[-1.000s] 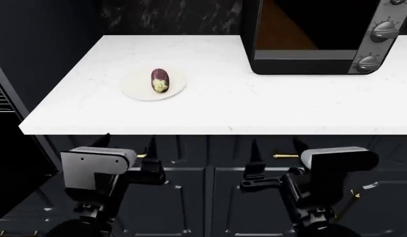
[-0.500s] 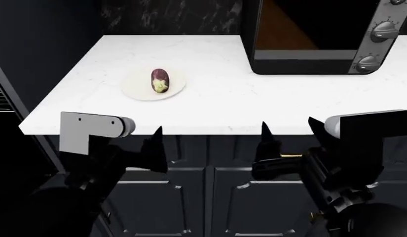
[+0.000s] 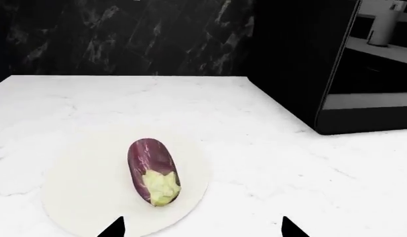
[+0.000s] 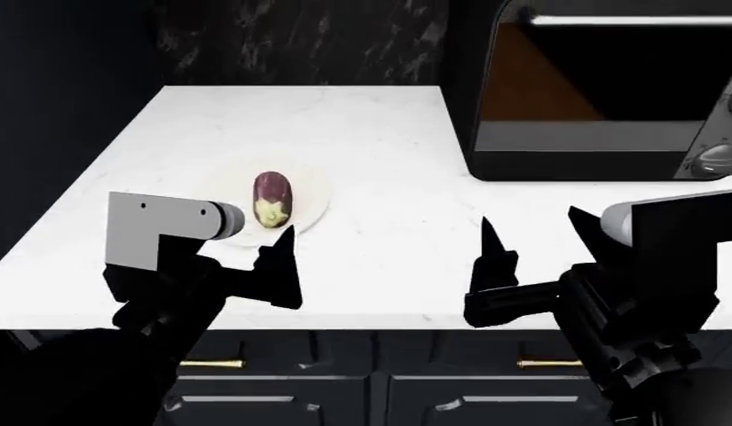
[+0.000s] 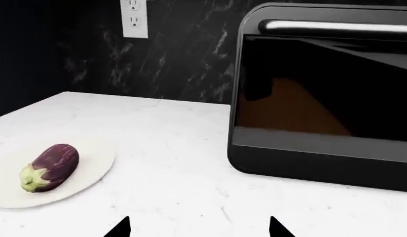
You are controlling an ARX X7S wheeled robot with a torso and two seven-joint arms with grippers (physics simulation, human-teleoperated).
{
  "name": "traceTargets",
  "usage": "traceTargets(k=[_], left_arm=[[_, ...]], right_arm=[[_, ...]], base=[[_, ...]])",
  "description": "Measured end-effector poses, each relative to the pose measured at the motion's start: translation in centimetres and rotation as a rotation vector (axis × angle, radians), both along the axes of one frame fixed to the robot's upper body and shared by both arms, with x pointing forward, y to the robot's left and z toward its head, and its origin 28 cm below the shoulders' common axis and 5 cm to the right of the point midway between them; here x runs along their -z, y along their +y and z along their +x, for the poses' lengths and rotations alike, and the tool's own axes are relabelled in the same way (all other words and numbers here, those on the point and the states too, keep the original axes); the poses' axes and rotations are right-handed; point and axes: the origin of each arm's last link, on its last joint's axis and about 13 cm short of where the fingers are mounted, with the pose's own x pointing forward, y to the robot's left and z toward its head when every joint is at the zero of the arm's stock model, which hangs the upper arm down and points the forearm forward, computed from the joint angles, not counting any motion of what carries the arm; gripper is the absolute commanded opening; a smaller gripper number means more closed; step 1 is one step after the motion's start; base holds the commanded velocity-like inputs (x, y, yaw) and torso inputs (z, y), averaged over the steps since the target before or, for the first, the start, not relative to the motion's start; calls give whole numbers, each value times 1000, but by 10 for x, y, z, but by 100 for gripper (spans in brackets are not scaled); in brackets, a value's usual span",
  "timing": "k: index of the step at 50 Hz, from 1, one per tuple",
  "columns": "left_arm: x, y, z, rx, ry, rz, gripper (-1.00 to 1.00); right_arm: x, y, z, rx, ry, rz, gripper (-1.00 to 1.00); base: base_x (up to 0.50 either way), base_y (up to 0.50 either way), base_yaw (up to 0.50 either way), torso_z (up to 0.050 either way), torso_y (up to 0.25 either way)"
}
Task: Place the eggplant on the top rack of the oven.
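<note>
Eggplant [image 4: 272, 200] is the target, but nearest the camera in the head view come the two tools: the left tool [image 4: 241, 257] and right tool [image 4: 531, 257] both hover at the front edge of the bench [image 4: 378, 142], each with prongs spread wide and nothing between them. Beyond the left tool, the eggplant lies on its side on a pale round plate [image 4: 312, 209], the only container in use here, stem cap [image 3: 160, 186] towards the robot; nothing else is on the plate. Farther back on the right stands a black countertop box [image 4: 602, 89] with knobs [image 4: 715, 160], its door shut. This is the oven, but its top rack cannot be seen in any view.

Risks, as I judge them: the rounded, smooth eggplant may roll or squirt sideways if pinched off-centre, and the light plate could slide with it. Mistaking the countertop box for anything but the oven would also spoil the task.
</note>
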Motion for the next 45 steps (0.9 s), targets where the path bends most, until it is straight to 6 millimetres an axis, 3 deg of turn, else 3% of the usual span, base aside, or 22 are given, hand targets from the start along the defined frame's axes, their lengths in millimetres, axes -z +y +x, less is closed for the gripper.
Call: traceTargets(k=[13, 27, 45], left_arm=[[0, 0, 0, -6, -5, 12, 100], [-3, -2, 3, -45, 27, 20, 100], [-30, -18, 10, -156, 116, 14, 100]], right_arm=[[5, -2, -3, 11, 18, 11, 100], [12, -4, -5, 17, 40, 12, 100], [24, -10, -12, 9, 19, 51, 100]], base=[[487, 0, 0, 0, 1], [0, 0, 0, 0, 0], [0, 0, 0, 0, 0]])
